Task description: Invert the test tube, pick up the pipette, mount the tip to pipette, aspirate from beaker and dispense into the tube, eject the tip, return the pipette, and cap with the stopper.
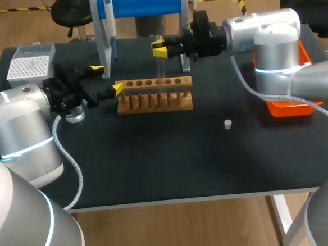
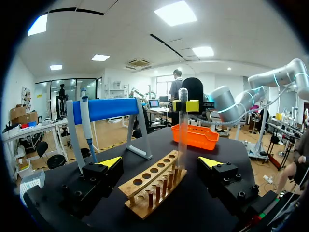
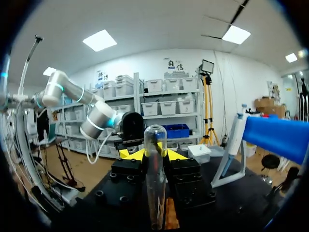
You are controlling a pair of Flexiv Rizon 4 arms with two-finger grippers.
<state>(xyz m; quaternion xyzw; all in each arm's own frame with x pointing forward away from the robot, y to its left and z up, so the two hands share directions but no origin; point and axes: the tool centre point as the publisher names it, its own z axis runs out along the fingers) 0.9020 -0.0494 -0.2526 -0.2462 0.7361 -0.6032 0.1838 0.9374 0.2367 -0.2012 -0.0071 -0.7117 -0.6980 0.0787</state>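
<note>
- Right gripper (image 1: 159, 48) is clamped on the test tube (image 1: 160, 70), with a yellow tip on each side of its upper part.
- Tube stands upright with its rounded end up, over about the middle of the wooden rack (image 1: 155, 103).
- Its lower end reaches the rack's top board; I cannot tell whether it sits in a hole.
- Left gripper (image 1: 107, 79) is spread wide with nothing between the fingers, just off the rack's left end. In the left wrist view the rack runs away ahead between the two tips.
- Beaker (image 1: 75, 114) sits under the left wrist, partly hidden by it, left of the rack.
- Tip box (image 1: 30, 63) is in the far left corner, close to both table edges.
- Pipette (image 1: 110, 17) hangs by the left post of the stand (image 1: 144, 3), which stands along the far edge behind the rack.
- Right gripper's body is just in front of the stand's right post, so the gap there is tight.
- Stopper (image 1: 228, 124) stands alone, right of the rack and nearer, well apart from it.
- Orange tray (image 1: 289, 107) lies at the right edge, partly behind the right arm.
- Dark tabletop (image 1: 156, 168) runs broad from the rack to the near edge, and the stopper is the only thing on that stretch.
</note>
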